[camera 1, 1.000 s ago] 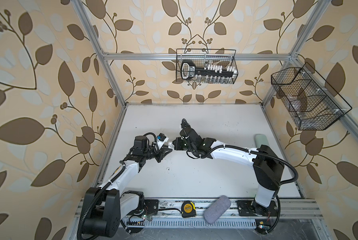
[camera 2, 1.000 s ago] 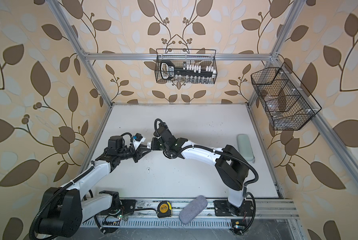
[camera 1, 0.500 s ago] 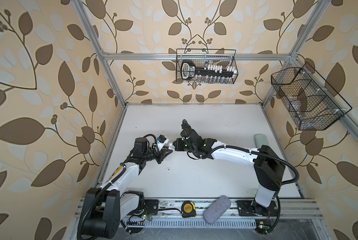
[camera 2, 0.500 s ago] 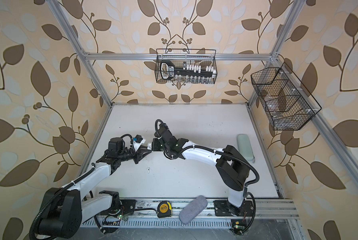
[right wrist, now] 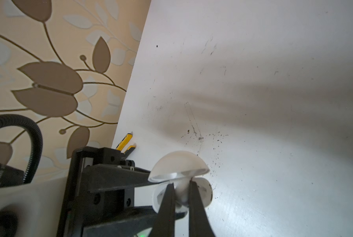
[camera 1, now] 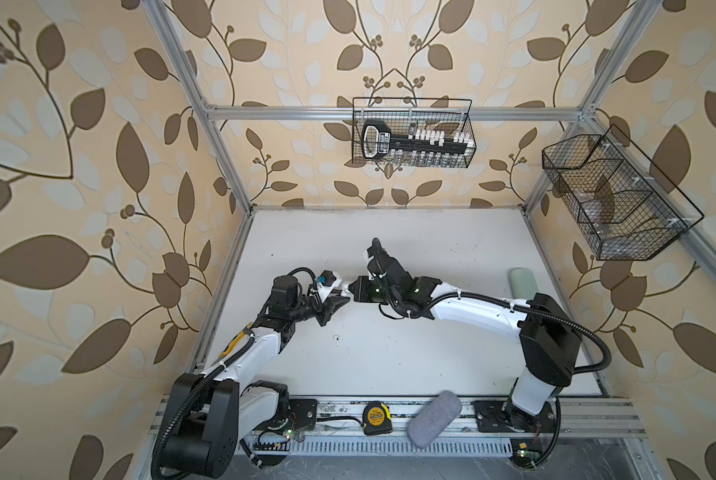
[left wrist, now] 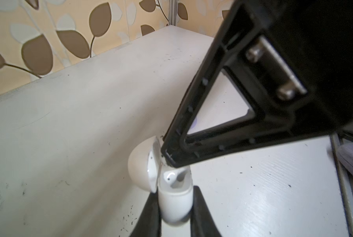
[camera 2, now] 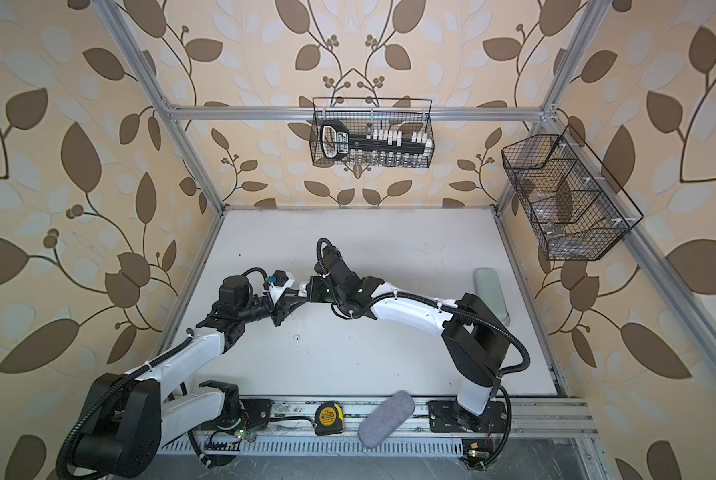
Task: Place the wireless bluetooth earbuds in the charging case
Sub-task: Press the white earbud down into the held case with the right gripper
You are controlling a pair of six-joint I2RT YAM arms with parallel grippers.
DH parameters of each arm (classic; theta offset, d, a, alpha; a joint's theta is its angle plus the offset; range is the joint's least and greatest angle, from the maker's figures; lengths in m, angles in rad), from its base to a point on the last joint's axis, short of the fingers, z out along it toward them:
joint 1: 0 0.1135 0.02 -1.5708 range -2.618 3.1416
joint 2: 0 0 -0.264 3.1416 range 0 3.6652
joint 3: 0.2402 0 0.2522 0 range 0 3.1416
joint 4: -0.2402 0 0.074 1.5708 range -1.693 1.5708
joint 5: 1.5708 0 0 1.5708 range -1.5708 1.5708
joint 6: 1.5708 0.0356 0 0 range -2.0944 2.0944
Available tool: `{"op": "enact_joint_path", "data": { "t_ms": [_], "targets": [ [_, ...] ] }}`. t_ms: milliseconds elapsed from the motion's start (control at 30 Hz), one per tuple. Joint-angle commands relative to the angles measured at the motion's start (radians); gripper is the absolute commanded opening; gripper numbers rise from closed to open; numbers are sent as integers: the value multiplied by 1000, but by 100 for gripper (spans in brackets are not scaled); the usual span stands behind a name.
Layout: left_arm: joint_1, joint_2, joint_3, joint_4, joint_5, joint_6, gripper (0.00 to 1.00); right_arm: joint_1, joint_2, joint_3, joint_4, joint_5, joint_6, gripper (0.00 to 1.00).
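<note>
1. Leaf-patterned walls close in a white worktop (camera 1: 431,249), scuffed with dark specks.
2. Above it, the left gripper (left wrist: 174,205) and the right gripper (right wrist: 181,197) meet tip to tip in both top views.
3. Clamped between the left gripper's fingers (left wrist: 151,207) is the white charging case (left wrist: 176,198), held clear of the worktop, its domed lid (left wrist: 139,168) swung open to one side.
4. With its jaws drawn close, the right gripper pinches a small white earbud (left wrist: 169,176) and has its tip right at the case's open mouth, where the earbud sits.
5. A second earbud (camera 1: 337,340) lies loose on the worktop near the left gripper, on the side toward the arm bases.
6. Well away from the right gripper, past its arm, a pale green case (camera 1: 522,282) lies by the worktop's edge.
</note>
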Motion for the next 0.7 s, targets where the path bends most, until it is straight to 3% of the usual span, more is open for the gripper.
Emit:
{"op": "enact_joint_path", "data": {
  "t_ms": [0,667],
  "targets": [
    [-13,-22,-4,78,11,10,0,-1,-16,-21,-2,-39,24,8],
    [-15,-27,-4,75,8,7,2,6,35,-11,-55,-2,32,11]
  ]
}}
